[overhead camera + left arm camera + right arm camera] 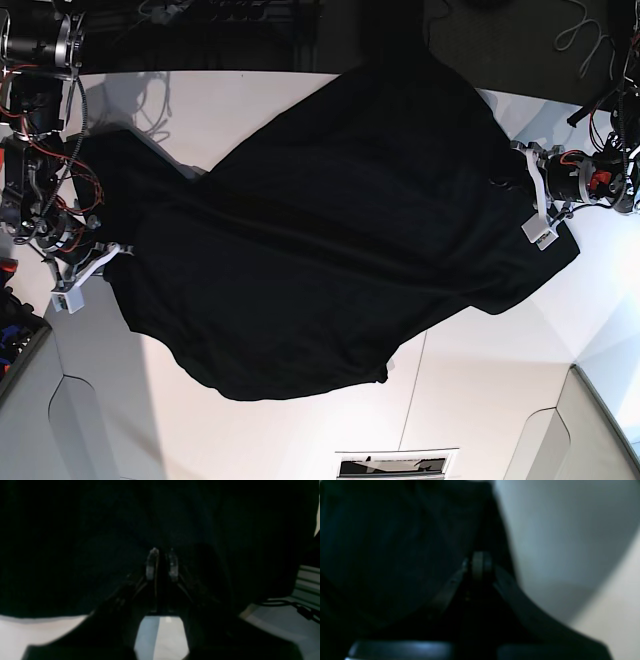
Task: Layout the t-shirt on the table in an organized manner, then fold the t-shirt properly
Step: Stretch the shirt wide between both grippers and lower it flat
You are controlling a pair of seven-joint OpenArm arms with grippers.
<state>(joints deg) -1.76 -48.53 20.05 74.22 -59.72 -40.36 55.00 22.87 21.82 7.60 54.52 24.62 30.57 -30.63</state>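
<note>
I see both grippers, left gripper and right gripper, pinching opposite edges of the t-shirt; bare desk lies beside its hem.

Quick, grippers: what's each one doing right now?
Left gripper: closed on the t-shirt.
Right gripper: shut at the t-shirt's edge; can't tell whether it's pinching cloth.

The left arm and right arm are black metal with red wires and maybe white finger parts.
</note>
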